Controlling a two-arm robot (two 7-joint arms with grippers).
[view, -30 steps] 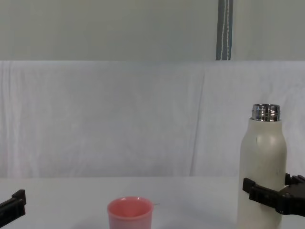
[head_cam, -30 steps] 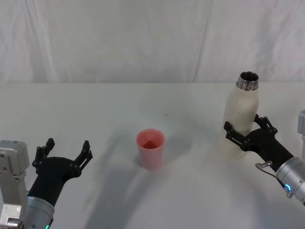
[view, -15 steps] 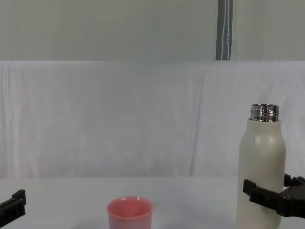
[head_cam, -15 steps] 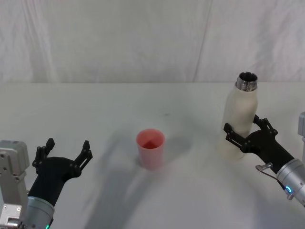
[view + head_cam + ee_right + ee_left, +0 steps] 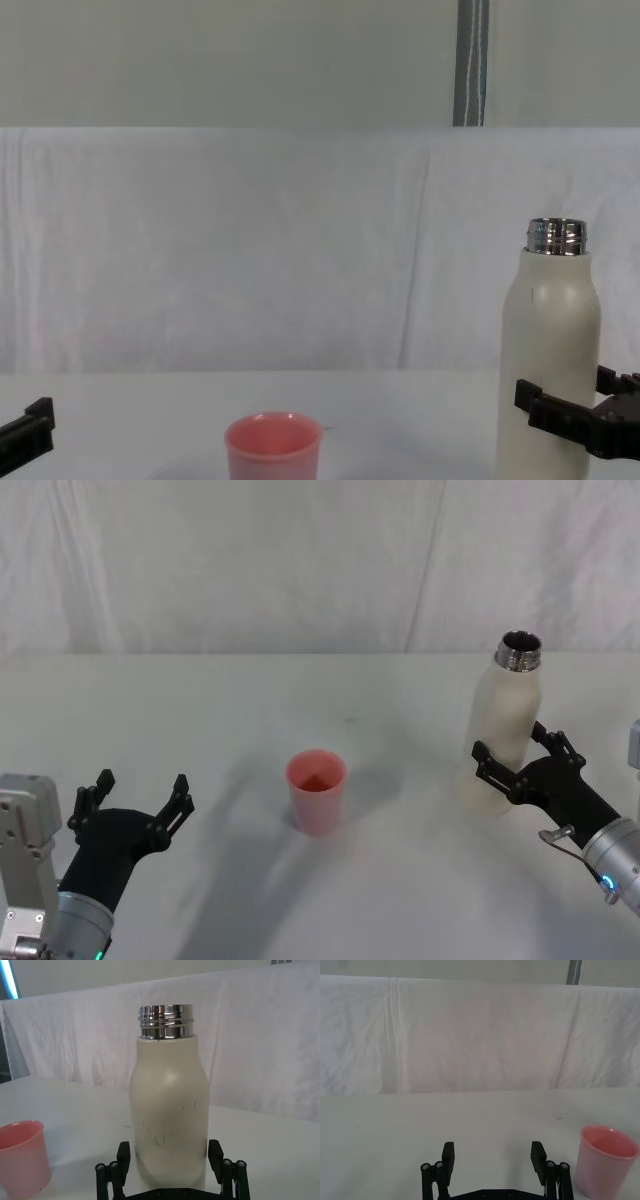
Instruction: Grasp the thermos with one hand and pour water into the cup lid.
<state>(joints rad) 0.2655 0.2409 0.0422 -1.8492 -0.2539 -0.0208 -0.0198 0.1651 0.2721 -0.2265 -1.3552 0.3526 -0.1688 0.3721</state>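
In your chest view the thermos base and the cup lid bottom are cut off by the lower edge. The right gripper hides the thermos's lower sides, so you cannot tell whether its fingers touch.

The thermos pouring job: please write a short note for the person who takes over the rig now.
Right gripper: open, its fingers on either side of the lower body of the tall cream-white thermos with the steel neck, not clamped.
Left gripper: open, idle at the near left of the white table.
The thermos stands upright at the right, uncapped. The small pink plastic cup lid stands upright at the centre.
Done: thermos set down and released. Left: back the right gripper away.
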